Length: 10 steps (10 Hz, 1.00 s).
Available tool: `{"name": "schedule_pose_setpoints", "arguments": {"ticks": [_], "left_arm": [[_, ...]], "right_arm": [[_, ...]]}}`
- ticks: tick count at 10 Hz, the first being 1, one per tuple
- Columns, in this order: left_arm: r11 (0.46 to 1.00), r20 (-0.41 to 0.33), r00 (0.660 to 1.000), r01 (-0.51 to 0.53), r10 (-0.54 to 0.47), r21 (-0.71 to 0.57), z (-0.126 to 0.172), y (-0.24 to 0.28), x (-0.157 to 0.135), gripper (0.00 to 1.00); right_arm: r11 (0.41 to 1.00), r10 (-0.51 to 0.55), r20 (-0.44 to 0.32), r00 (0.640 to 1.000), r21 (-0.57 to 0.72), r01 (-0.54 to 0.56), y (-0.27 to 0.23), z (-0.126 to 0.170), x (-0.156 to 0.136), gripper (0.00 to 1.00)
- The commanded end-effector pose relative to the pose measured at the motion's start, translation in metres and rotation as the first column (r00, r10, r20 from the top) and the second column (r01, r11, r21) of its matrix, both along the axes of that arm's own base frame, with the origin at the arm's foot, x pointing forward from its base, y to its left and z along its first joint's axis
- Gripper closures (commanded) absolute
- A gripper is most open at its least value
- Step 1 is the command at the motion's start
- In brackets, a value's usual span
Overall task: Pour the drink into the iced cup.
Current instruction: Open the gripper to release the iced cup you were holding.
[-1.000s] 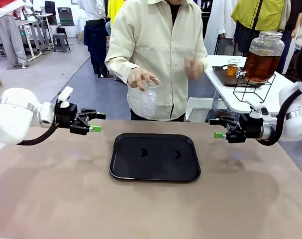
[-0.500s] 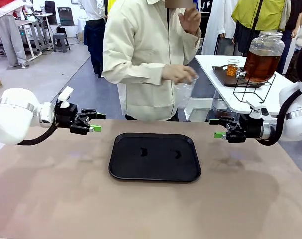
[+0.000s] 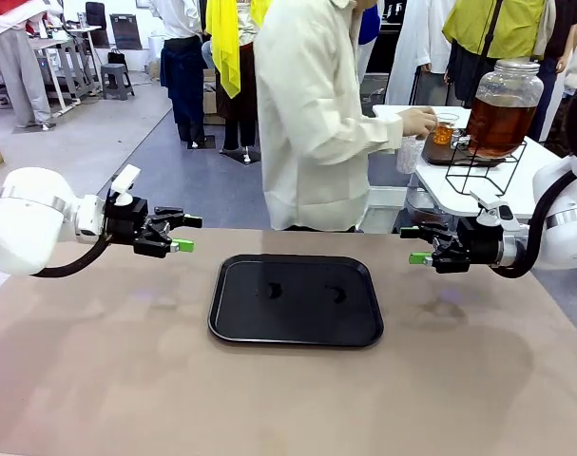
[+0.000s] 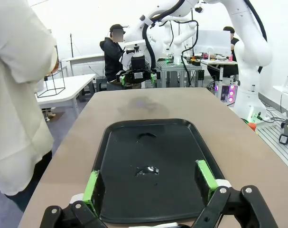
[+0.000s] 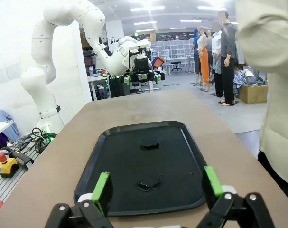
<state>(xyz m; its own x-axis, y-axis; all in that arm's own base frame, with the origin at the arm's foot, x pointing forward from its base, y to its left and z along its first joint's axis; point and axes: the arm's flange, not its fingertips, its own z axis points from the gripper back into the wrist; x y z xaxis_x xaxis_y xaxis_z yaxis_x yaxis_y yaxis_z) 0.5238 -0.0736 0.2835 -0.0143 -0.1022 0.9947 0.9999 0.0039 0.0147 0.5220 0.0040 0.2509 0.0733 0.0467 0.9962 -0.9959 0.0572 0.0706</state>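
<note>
Left hand: the left hand [image 3: 181, 233] hangs over the left side of the brown surface [image 3: 269, 399], its green-tipped fingers spread wide with nothing between them; seen from its own wrist [image 4: 148, 183] it looks along the tray
Right hand: the right hand [image 3: 418, 244] hangs over the right side of the surface, fingers wide apart too and holding nothing; from its own wrist [image 5: 158, 187] it also faces the tray
Tray: a black tray [image 3: 296, 298] lies flat in the middle of the surface, between the two hands, with a few small wet spots on it
Drink: the drink [image 3: 498, 123] is brown like tea, inside a big round glass jar [image 3: 506, 95] with a silvery lid, up on a black wire stand [image 3: 483, 169] on a white side surface [image 3: 459, 190] far off to the right, well apart from both hands
Person: a person in a pale shirt [image 3: 312, 114] stands side-on behind the brown surface and reaches a hand [image 3: 418, 121] toward the jar
Small glass: a small glass [image 3: 445, 128] with orange-brown drink in it sits on a dark tray just beside the jar, near the person's hand
Cup: something clear shows just under the person's hand, too hard to make out
</note>
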Motion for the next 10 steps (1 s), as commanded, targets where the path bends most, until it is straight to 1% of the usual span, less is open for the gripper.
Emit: {"name": "schedule_pose_setpoints", "arguments": {"ticks": [1,10], "left_arm": [[1.000,0.002,1.000,-0.011,0.011,0.001,0.0043,-0.0014,0.0002,0.00],[1.000,0.002,1.000,-0.011,0.011,0.001,0.0043,-0.0014,0.0002,0.00]], "right_arm": [[1.000,0.001,0.006,1.000,-0.001,-0.001,0.0005,0.0032,0.0006,0.00],[1.000,0.001,0.006,1.000,-0.001,-0.001,0.0005,0.0032,0.0006,0.00]]}}
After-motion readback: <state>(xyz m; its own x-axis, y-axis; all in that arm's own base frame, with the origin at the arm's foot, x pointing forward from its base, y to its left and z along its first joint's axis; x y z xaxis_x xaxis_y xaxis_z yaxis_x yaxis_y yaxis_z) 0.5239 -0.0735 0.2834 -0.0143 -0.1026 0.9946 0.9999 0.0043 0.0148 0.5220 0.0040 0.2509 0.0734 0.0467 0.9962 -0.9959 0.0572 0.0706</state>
